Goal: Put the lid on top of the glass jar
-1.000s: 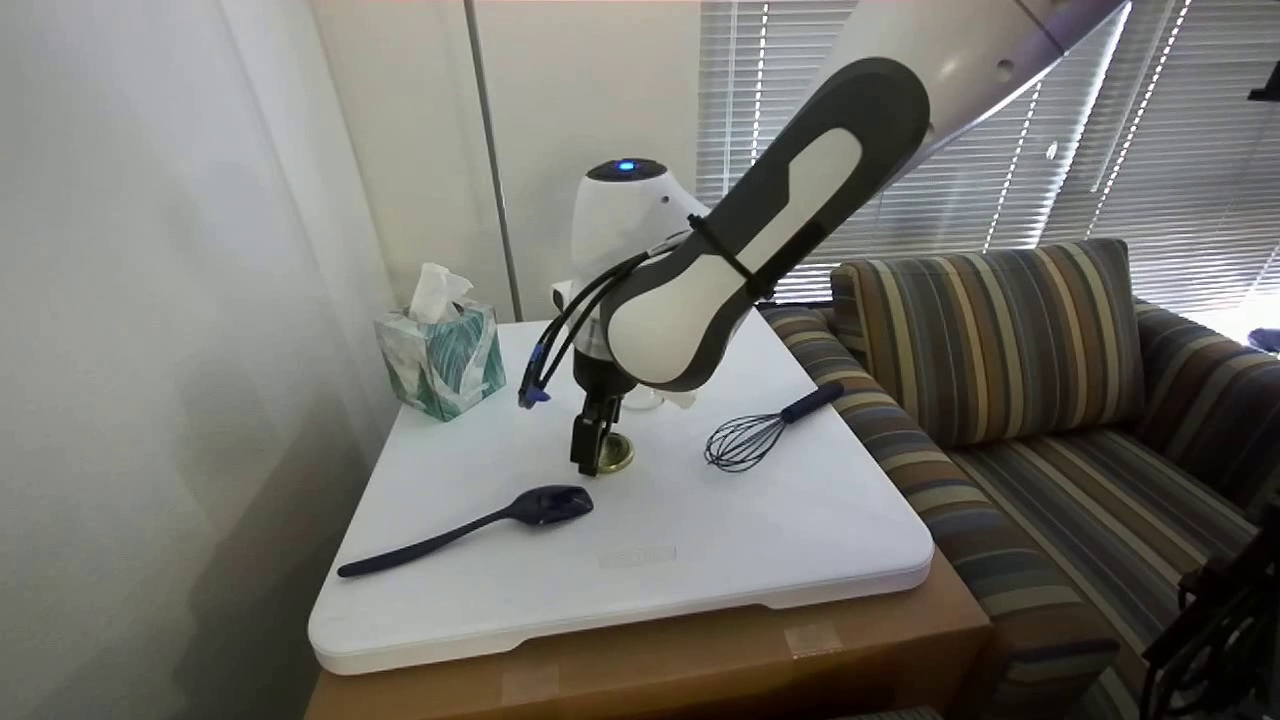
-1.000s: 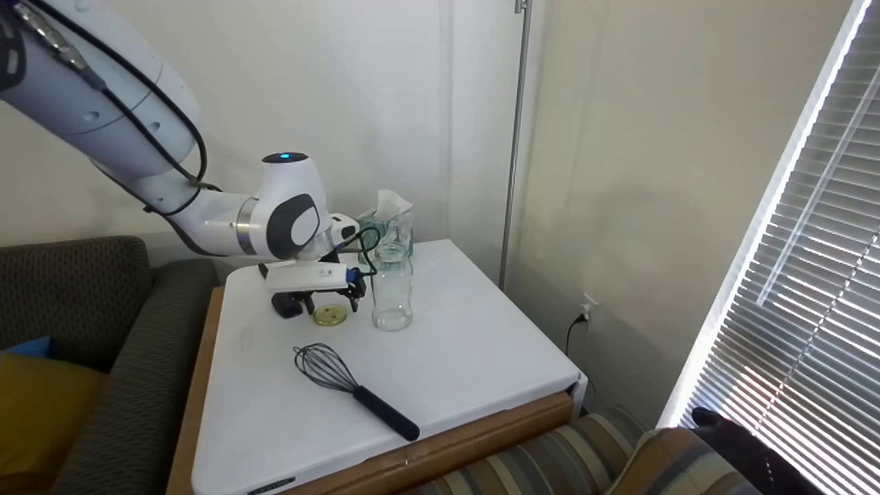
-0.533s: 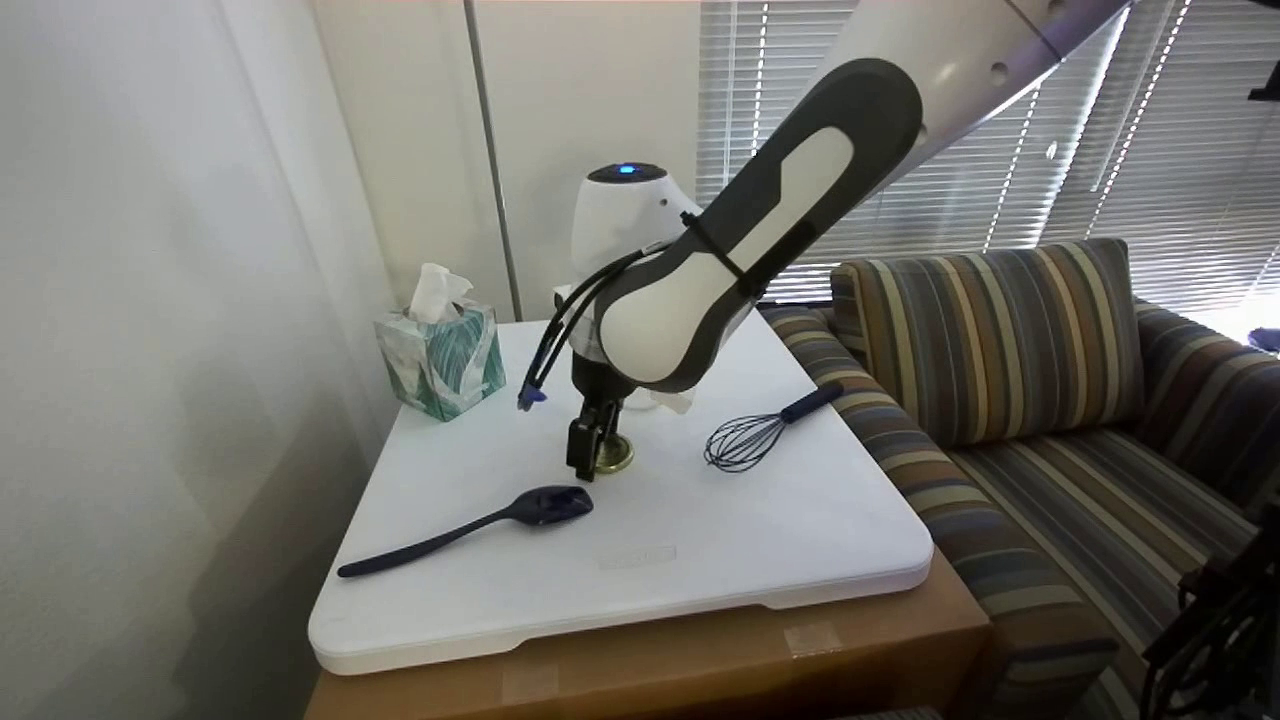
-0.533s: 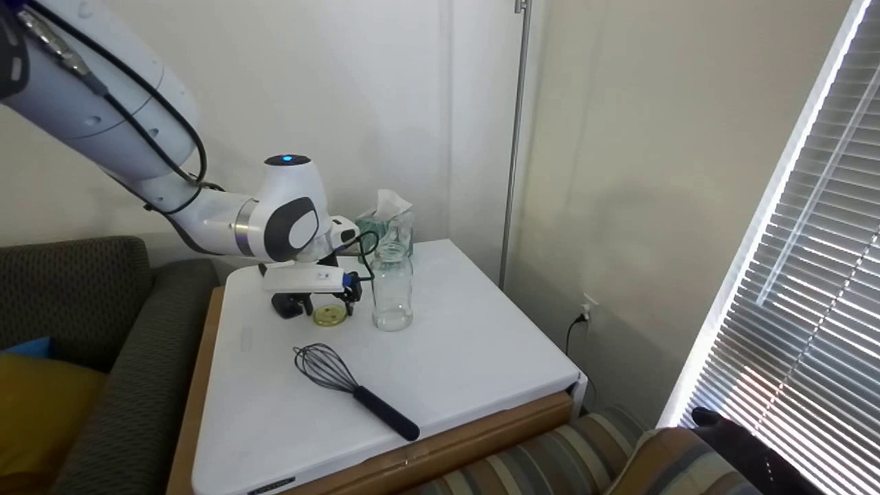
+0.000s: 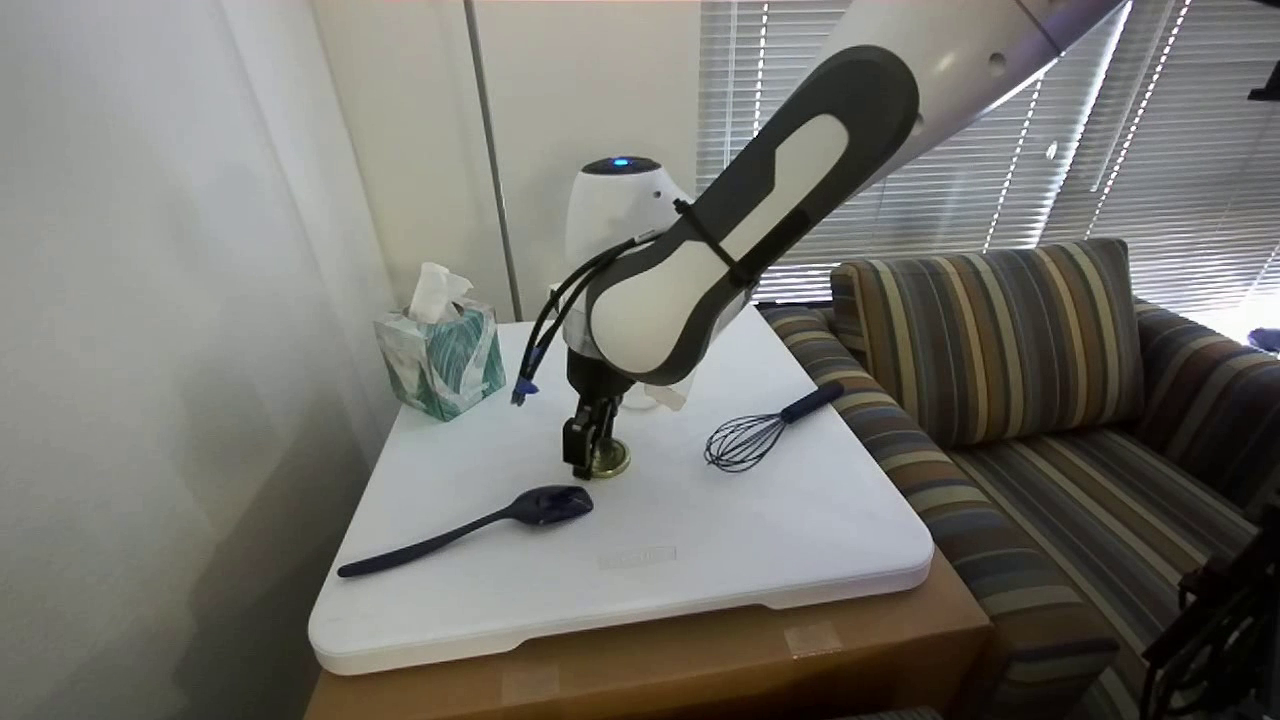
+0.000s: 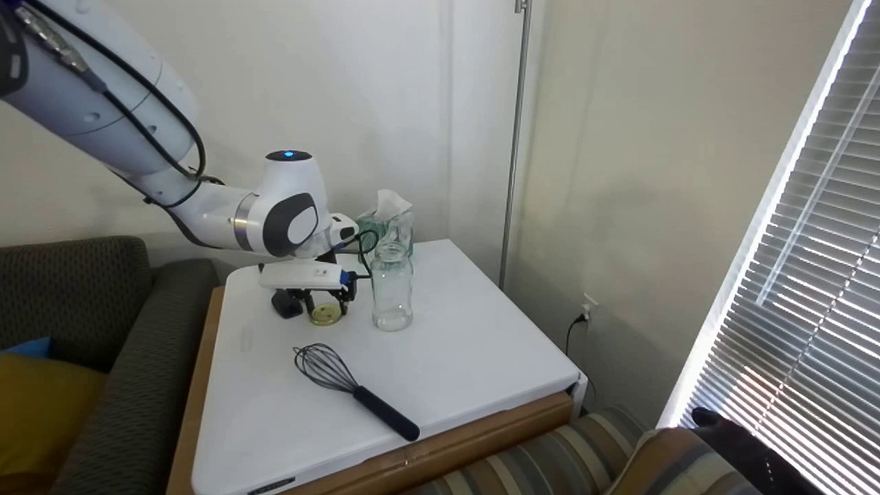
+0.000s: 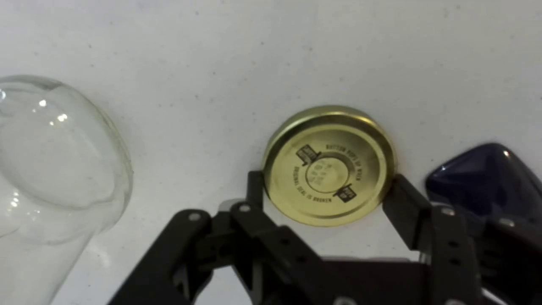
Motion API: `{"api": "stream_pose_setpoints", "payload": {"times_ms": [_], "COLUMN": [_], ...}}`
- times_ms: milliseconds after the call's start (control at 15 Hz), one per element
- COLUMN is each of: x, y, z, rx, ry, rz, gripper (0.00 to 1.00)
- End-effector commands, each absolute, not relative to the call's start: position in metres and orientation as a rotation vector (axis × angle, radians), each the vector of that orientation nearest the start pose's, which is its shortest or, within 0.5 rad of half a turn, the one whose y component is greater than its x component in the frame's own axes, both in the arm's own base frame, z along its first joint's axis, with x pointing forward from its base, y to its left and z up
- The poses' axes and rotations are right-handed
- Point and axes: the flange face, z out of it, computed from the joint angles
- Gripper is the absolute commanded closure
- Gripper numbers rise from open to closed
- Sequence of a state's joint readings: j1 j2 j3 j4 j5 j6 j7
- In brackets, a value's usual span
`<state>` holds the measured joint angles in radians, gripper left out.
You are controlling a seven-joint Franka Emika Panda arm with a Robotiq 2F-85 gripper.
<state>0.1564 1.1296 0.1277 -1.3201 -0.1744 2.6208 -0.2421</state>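
The 2 fingers [image 7: 408,209] of my gripper [image 7: 327,184] are pinching the lid [image 7: 328,169], their tips touching opposite edges of its gold rim. The lid is turning its printed face up to me in the wrist view. It is resting on the white table [image 6: 467,357].

At the right of the wrist view, just beyond a fingertip, I'm seeing the head of the dark spoon [image 7: 482,182]. In an exterior view the whole spoon is lying on the table, its handle pointing away from the gripper.

At the wrist view's left, the glass jar [image 6: 392,292] is showing only in part. It is standing upright on the table, near the lid but apart from it; in an exterior view my arm [image 5: 830,150] is hiding most of it.

Farther out, the whisk [image 6: 359,393] is lying on the table in both exterior views, its wire loops closer to the lid than its handle. The tissue box [image 5: 440,362] is sitting near the wall [image 5: 180,400], a tissue [image 5: 437,292] sticking up from its top. A striped couch [image 5: 1080,500] is flanking 1 side of the table.
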Motion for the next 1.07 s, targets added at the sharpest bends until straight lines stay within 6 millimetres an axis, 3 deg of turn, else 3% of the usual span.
{"api": "stream_pose_setpoints", "payload": {"times_ms": [0, 467, 1000], "x": [0.712, 0.718, 0.729], "y": [0.186, 0.197, 0.209], "z": [0.072, 0.114, 0.182], "rx": [-2.993, -2.993, -2.983], "ry": [-0.899, -0.957, -1.042], "rz": [-0.274, -0.364, -0.516], "gripper": [0.54, 0.54, 0.54]}}
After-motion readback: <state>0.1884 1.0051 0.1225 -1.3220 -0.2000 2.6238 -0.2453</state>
